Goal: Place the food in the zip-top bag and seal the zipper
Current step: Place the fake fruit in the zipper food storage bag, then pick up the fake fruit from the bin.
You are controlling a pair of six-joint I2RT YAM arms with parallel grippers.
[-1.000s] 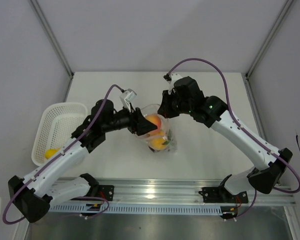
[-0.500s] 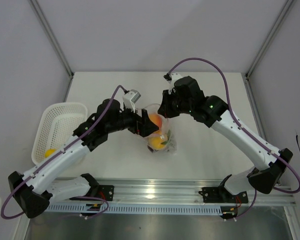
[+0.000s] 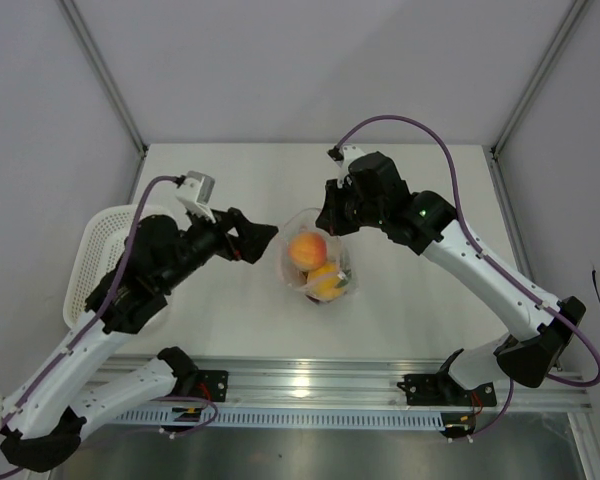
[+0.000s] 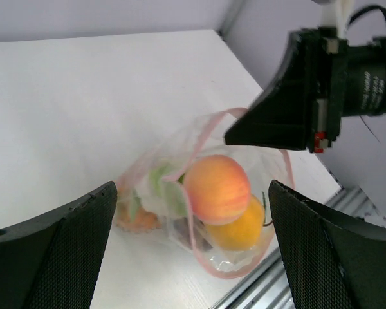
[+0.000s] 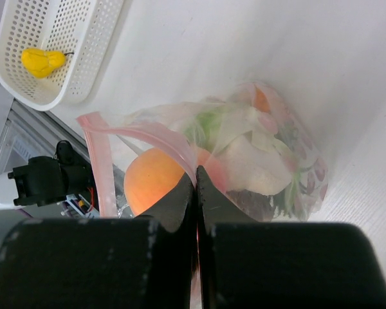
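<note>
The clear zip-top bag [image 3: 318,268] sits mid-table with its mouth held up and open. Inside it lies food: a peach-coloured round piece [image 3: 307,248], a yellow-orange one [image 3: 327,283] and a pale green leafy piece [image 4: 159,183]. My right gripper [image 5: 196,171] is shut on the bag's rim, pinching the pinkish-red zipper [image 5: 140,133]. It stands at the bag's far edge in the top view [image 3: 331,222]. My left gripper [image 3: 261,240] hangs open just left of the bag, with nothing between its fingers [image 4: 59,257].
A white lattice basket [image 3: 108,232] stands at the table's left edge, partly under my left arm. It holds one yellow pear-shaped piece [image 5: 42,60]. The metal rail [image 3: 310,378] runs along the near edge.
My left gripper opened at the bag's mouth and left the peach-coloured piece inside. It then drew back to the left. The right gripper kept its hold.
</note>
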